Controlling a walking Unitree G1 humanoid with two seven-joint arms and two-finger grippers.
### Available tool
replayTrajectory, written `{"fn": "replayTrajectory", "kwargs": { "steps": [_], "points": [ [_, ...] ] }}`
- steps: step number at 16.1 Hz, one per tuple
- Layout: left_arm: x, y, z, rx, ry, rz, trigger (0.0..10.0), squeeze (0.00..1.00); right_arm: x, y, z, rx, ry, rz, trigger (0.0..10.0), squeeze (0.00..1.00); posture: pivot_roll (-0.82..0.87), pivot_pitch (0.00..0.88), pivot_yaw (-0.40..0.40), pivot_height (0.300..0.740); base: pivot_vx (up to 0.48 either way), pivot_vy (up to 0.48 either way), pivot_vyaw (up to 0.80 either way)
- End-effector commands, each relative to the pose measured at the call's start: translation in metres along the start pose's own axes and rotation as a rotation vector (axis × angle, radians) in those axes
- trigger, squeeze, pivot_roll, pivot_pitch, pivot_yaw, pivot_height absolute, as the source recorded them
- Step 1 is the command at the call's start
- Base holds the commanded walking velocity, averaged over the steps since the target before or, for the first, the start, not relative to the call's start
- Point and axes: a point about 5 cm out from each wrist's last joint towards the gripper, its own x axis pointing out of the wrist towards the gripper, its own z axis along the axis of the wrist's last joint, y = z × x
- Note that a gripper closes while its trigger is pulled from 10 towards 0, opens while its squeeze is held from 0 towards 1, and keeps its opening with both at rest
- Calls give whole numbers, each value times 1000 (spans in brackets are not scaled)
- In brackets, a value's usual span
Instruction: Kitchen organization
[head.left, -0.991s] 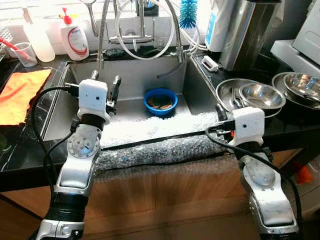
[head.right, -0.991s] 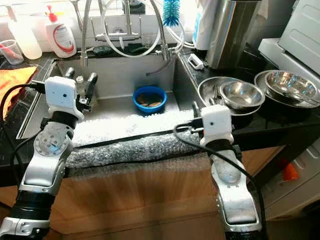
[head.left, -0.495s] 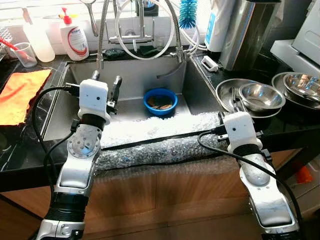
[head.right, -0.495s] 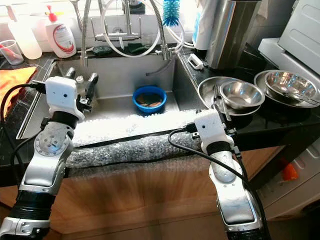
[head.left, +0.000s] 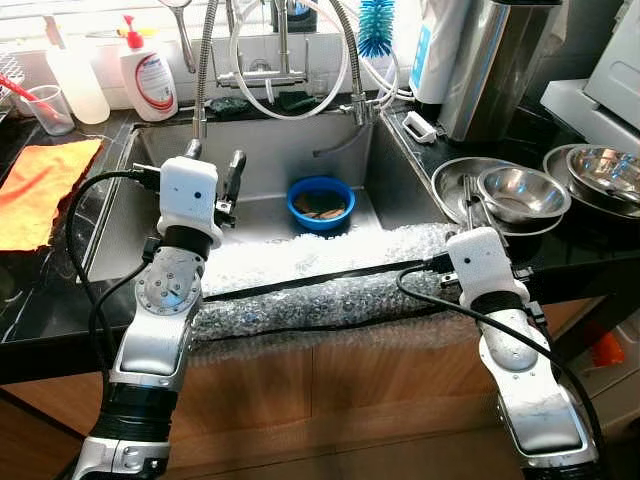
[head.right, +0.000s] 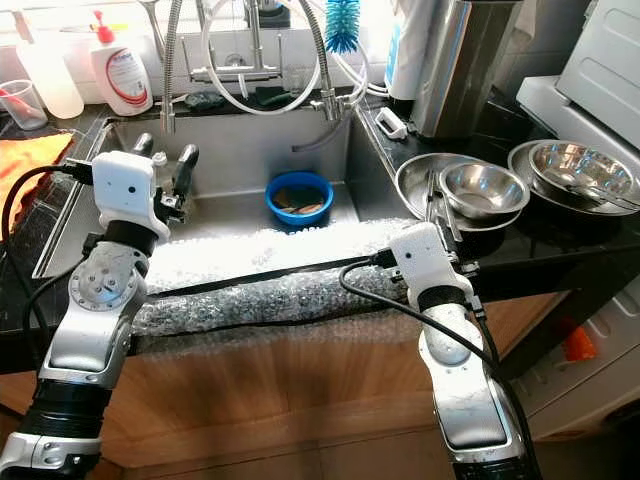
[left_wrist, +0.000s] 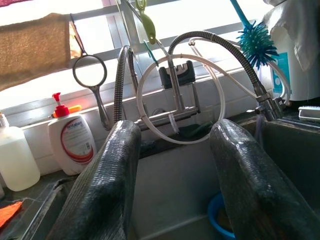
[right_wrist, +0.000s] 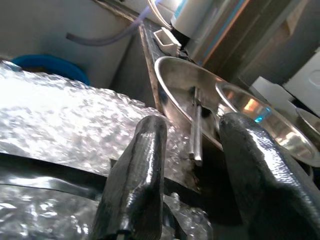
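- Lying in the wide steel pan (head.left: 455, 185) on the dark tabletop (head.left: 575, 245) to the right of the sink (head.left: 265, 215), a thin metal utensil (right_wrist: 197, 131) points toward the robot; the right wrist view shows it between the two fingers, though whether they touch it cannot be told.
- Right tool (right_wrist: 192, 165): its fingers (right_wrist: 137, 170) stand apart, holding nothing, low at the tabletop's front edge just beside the pan's near rim and over the bubble wrap (head.left: 330, 285).
- A smaller steel bowl (head.left: 523, 192) sits nested in the pan, beside the utensil.
- Further right, well apart from the tool, another stack of steel bowls (head.left: 600, 172) rests on the tabletop.
- Bubble wrap drapes along the sink's front edge and down into the basin.
- A blue bowl (head.left: 321, 203) with something brownish inside sits on the sink floor, behind the wrap.
- Left tool (left_wrist: 172, 165): its fingers (left_wrist: 107, 180) are spread wide, empty, raised over the left part of the sink and pointing toward the faucet (head.left: 280, 60) with its looped hoses.
- On the tabletop at the sink's back left stand a pump soap bottle (head.left: 148, 72) and a pale bottle (head.left: 75, 75); a blue brush (head.left: 376, 25) hangs near the faucet.
- An orange cloth (head.left: 40, 185) lies on the tabletop left of the sink.
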Motion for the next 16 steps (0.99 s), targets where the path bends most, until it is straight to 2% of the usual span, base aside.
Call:
{"fn": "replayTrajectory", "kwargs": {
  "steps": [1,4,5,6,7,16],
  "points": [
    [3,0,3,-5,-11,-6,10000,0,0,-7,1,-11,2,-34,10000,0,-50,30,-1,740,0,0,0],
    [4,0,3,-8,-11,-5,10000,0,0,-12,3,-7,-6,-69,10000,0,-52,30,-1,740,0,0,0],
    [4,-1,3,-7,-11,-5,10000,0,0,-11,3,-8,-6,-68,8235,0,-52,30,-1,740,0,0,0],
    [4,-1,3,-8,-11,-5,10000,0,0,-11,3,-7,-8,-68,4941,0,-52,30,-1,740,0,0,0],
    [4,-1,3,-8,-11,-5,10000,0,0,-10,3,0,-10,-64,0,0,-52,30,-1,740,0,0,0],
    [4,-2,2,-11,-5,-14,10000,0,0,-7,3,11,-7,-53,0,0,-51,28,-1,740,0,0,0]
  ]
}}
